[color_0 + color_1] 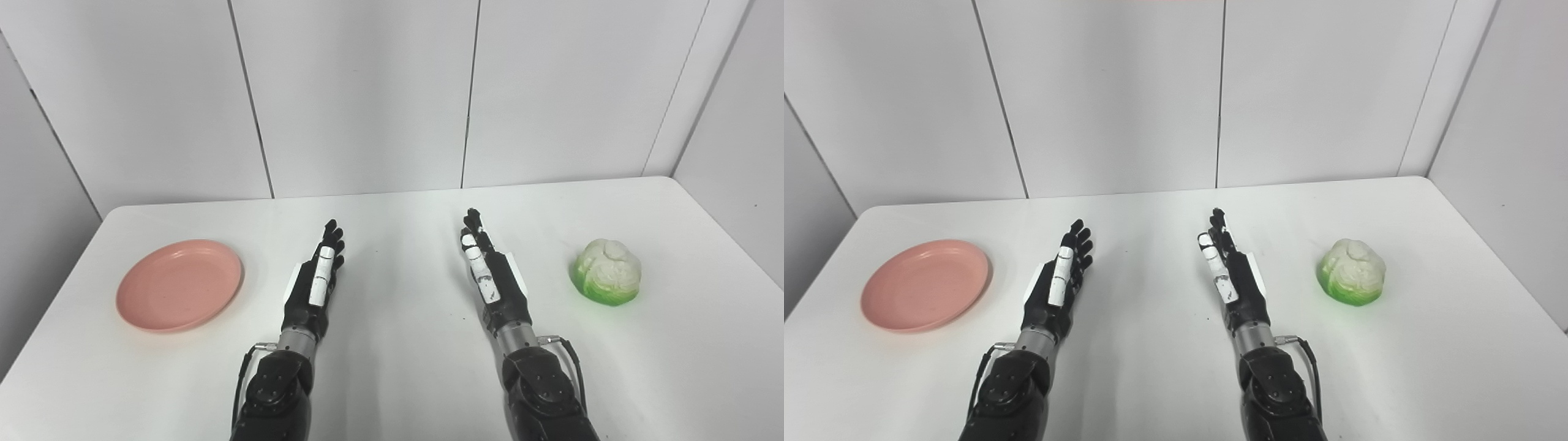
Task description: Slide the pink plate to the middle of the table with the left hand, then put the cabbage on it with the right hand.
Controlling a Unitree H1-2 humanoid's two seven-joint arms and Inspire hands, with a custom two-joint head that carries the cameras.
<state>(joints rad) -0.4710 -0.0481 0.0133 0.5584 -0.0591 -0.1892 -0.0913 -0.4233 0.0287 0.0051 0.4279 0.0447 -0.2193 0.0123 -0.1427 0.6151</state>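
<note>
A pink plate (179, 285) lies empty on the left side of the white table (392, 380). A green and white cabbage (607, 271) sits on the right side. My left hand (317, 278) is open, fingers stretched forward, resting near the table's middle, to the right of the plate and apart from it. My right hand (490, 275) is open too, fingers straight, to the left of the cabbage with a clear gap. Both hands hold nothing.
White wall panels (367, 92) stand right behind the table's far edge. A wall (741, 135) also closes the right side. The table's left edge runs close to the plate.
</note>
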